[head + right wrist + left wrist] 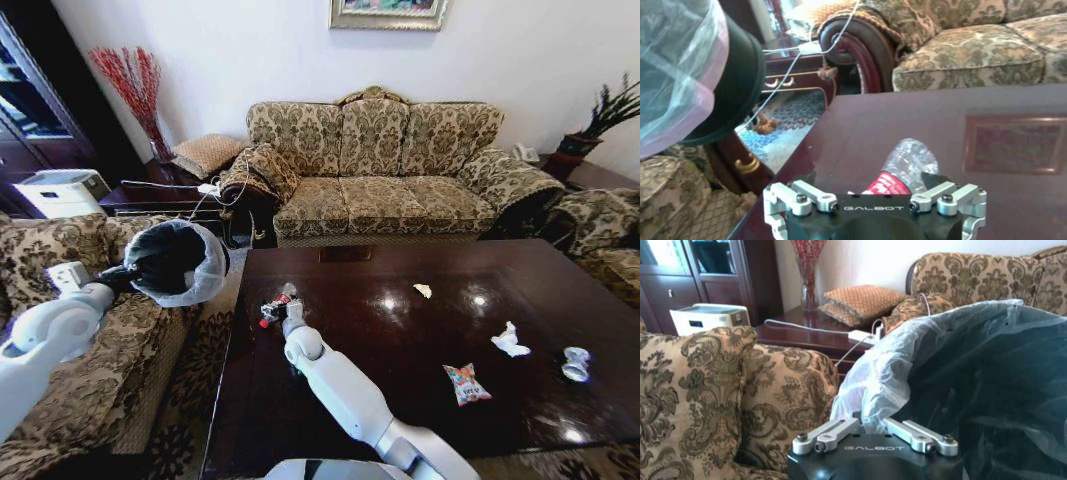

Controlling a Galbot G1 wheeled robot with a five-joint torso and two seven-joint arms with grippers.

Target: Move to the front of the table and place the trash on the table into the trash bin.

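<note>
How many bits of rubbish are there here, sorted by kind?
Plastic bottle, in the right gripper: 1
White tissue: 1
Snack wrapper: 1
Silvery cup: 1
Pale scrap: 1
Total: 5

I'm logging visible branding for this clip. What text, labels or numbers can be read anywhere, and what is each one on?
"GALBOT": on the left gripper body, which holds the trash bin rim.
"GALBOT": on the right gripper body, closed on the bottle.
The bottle's red label: print too blurred to read.
Snack wrapper on the table: too small to read.
</note>
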